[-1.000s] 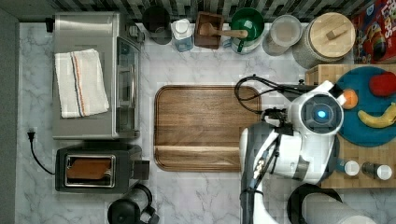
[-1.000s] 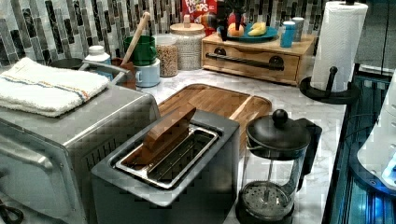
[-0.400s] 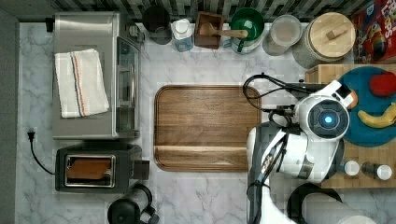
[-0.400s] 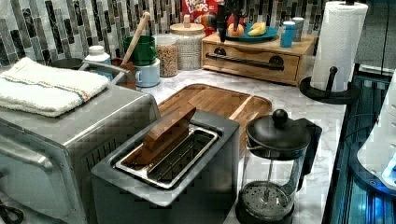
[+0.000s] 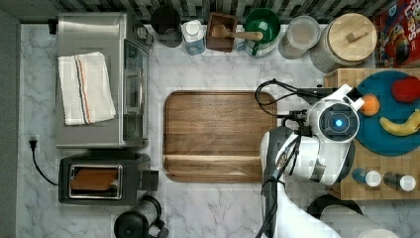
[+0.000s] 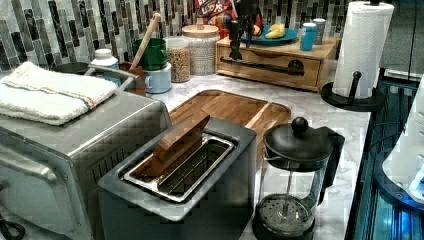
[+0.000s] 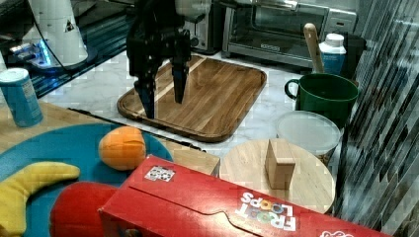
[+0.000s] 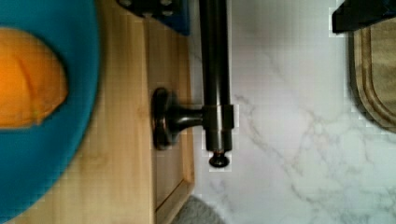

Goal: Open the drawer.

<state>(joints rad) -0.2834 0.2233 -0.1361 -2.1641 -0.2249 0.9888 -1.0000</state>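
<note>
The walnut tray [image 5: 218, 135] serves as the reference landmark, and positions run from the top view's left to the top view's right. Well to the tray's left stand the toaster oven [image 5: 101, 79], with a folded towel [image 5: 85, 88] on its roof, and the toaster [image 5: 101, 178]. Behind the tray, along the tiled wall, a green mug [image 5: 262, 25] holds a wooden spoon [image 5: 237, 33].

Just beside the tray's right edge, the gripper [image 7: 162, 101] hangs with its two black fingers [image 7: 147, 98] spread apart and pointing downward, holding nothing. The wrist view places one finger on each side of the bar handle [image 8: 215, 70], with a gap to the handle on both sides.

The drawer [image 6: 272, 64] lies to the tray's right, set in a light wooden box, and appears closed, with its front flush in the left view. On top of the box rests a blue plate [image 5: 391, 141] carrying an orange [image 5: 369, 105] and a banana [image 5: 401, 126].
</note>
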